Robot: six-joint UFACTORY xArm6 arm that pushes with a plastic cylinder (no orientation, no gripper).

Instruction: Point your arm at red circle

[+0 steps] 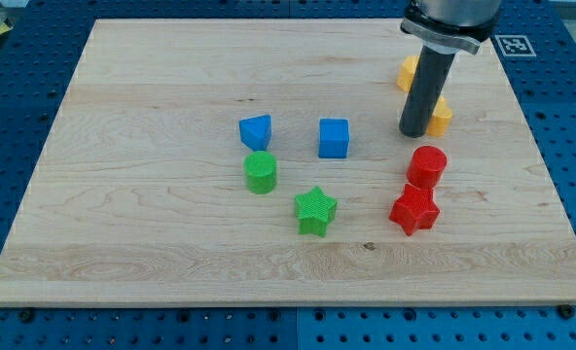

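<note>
Here, nearest the desk's bottom edge first.
Desk (pixel 123 243): pale wooden board on a blue perforated base; eight blocks on it in all.
Green star (pixel 315 211): closest to the bottom edge, near the desk's middle line.
Red star (pixel 414 210): toward the right edge, level with the green star.
Red circle (pixel 427 166): a short upright red cylinder with a flat round top and finely ribbed sides; it sits right of centre, just above the red star and touching or almost touching it.
Green circle (pixel 261 172): left of the green star, below the blue blocks.
Blue blocks: two, a wedge-like blue block (pixel 256 131) and a blue cube (pixel 334 138), side by side near the desk's centre.
Yellow blocks: two near the top right corner, both partly hidden by the rod; one yellow block (pixel 442 117) to the rod's right, another yellow block (pixel 408 74) higher; shapes unclear.
Count by colour: two red, two green, two blue, two yellow.
My tip (pixel 415 133): just above the red circle, apart from it, beside the lower yellow block.
Fingers: none on this rod, so no state to tell.
</note>
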